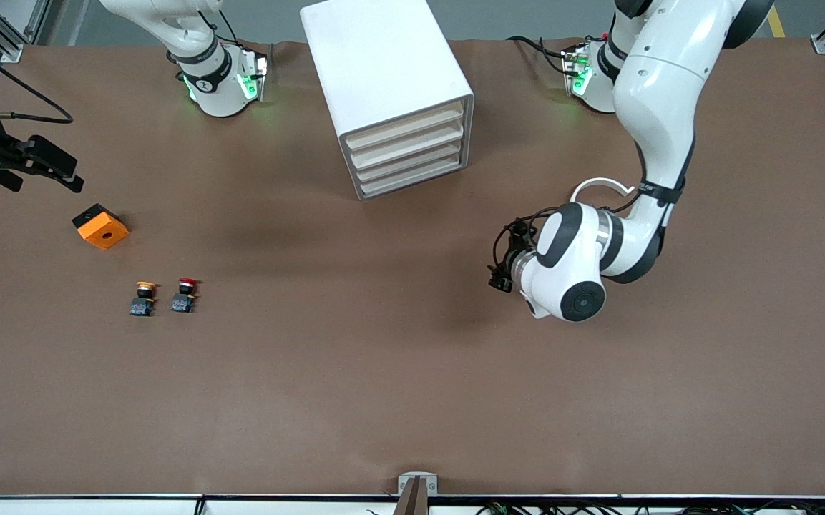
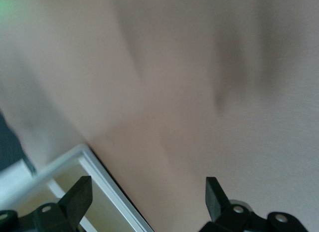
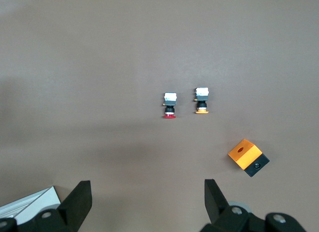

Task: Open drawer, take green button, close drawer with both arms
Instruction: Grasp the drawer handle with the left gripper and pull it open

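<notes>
Risk: the four drawers look alike; the left hand (image 1: 501,275) could catch a wrong one instead of the lowest drawer (image 1: 412,180).
Hands: left apart over bare desk (image 1: 412,400); right hand (image 1: 47,168) apart, waiting at its end.
Drawer: shut, in the cabinet (image 1: 383,71).
Green button: unseen.
Around: yellow button (image 1: 143,298), red button (image 1: 184,295), orange block (image 1: 101,227), none in the way.

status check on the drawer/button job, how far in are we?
Nothing done yet. All four drawers of the cabinet look shut, including the lowest drawer, and no green button is visible. In hand: the left gripper, open and empty, hangs over bare table toward the left arm's end, below the cabinet front. The right gripper is open over its end, near the orange block. Left: open, take button, close.
</notes>
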Robot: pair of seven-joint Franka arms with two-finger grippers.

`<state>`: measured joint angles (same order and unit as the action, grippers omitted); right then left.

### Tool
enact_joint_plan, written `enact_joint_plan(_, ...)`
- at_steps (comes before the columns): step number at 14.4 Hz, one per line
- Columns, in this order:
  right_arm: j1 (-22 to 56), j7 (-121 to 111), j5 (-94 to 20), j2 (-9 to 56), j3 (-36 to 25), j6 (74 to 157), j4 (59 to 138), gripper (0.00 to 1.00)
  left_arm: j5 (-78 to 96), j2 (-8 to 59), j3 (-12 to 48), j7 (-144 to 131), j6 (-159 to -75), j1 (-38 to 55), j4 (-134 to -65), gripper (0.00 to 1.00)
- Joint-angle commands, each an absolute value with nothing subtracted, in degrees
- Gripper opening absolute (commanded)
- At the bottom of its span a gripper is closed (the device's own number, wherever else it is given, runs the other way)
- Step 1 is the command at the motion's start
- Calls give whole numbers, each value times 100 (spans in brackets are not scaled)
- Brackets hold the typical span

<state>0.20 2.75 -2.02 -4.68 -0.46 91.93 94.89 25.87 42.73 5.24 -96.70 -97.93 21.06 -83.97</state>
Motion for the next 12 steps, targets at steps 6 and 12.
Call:
enact_joint_plan(6, -44, 308, -299, -396, -9, 9123, 9334, 100, 4085, 4930, 501, -11073, -8895, 2776, -8279, 100)
enact_joint_plan(12, -44, 308, -290, -396, -9, 9114, 9334, 100, 4454, 5063, 510, -12313, -8868, 3261, -8244, 100)
